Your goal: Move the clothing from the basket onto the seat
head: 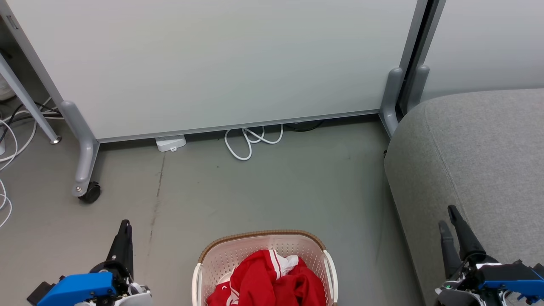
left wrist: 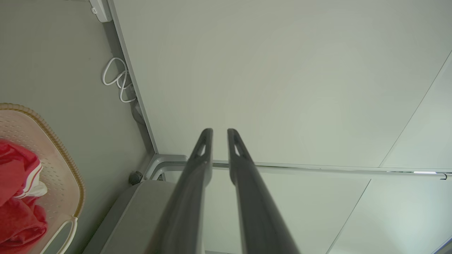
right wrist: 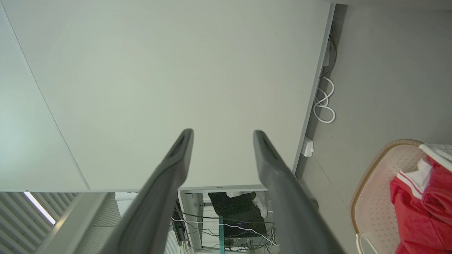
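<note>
The cream basket with a brown rim stands on the floor at the bottom centre. Red clothing with white striped trim lies heaped inside it. The light-grey seat fills the right side. My left gripper hangs shut and empty left of the basket, above the floor. My right gripper stands open and empty over the seat's front edge. In the left wrist view the left gripper points at the white panel, with basket, clothing and seat at the left. The right wrist view shows the right gripper, basket and clothing.
A white partition panel on grey feet with a caster closes off the back. A coiled white cable and a small white box lie at its base. Loose cables and a metal leg sit at far left.
</note>
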{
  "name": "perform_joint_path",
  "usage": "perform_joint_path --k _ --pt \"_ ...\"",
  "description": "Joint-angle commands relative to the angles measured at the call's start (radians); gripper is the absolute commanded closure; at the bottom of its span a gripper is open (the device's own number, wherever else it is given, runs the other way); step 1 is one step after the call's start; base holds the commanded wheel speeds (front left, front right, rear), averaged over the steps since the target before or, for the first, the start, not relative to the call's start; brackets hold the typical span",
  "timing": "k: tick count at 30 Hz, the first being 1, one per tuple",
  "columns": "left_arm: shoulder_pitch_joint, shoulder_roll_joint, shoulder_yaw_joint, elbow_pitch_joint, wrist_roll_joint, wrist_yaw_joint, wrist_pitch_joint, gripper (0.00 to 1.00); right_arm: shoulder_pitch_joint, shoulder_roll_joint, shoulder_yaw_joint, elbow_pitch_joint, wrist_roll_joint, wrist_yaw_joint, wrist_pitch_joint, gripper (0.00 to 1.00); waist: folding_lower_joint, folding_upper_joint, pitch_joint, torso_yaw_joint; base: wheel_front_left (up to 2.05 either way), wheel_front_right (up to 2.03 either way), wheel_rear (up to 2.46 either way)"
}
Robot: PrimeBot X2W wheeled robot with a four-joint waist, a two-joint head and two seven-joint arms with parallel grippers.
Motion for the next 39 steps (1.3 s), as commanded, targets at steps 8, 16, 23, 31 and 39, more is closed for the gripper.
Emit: perform_joint_path --k 8,16,23,31,39 --pt "-0.02 0.005 -0.043 -0.021 0.032 0.0 -0.044 0.0 -0.005 -0.002 0.023 -0.028 -0.032 0.001 -0.045 0.0 0.0 0.0 0.0 0.0 0.0 0.0 0.0" --pt "-0.022 0.006 -0.073 -0.031 0.145 0.014 -0.081 0.0 -0.001 -0.003 0.026 -0.03 -0.155 0.001 -0.082 0.0 0.0 0.0 -0.001 0.0 0.0 0.0 0.0" --pt "-0.022 0.007 -0.106 -0.042 0.286 0.03 -0.111 0.0 0.0 -0.004 0.031 -0.038 -0.308 0.001 -0.112 0.0 0.0 0.0 -0.001 0.001 0.0 0.0 0.0" --pt "-0.017 0.008 -0.138 -0.039 0.467 0.034 -0.143 0.0 0.005 -0.004 0.04 -0.034 -0.489 0.001 -0.143 0.0 0.0 0.0 -0.002 0.001 0.0 0.0 0.0" --pt "-0.017 0.018 -0.172 -0.034 0.653 0.042 -0.172 0.0 0.007 -0.005 0.05 -0.046 -0.675 0.002 -0.154 0.0 0.0 0.0 -0.003 0.002 0.0 0.0 0.0"
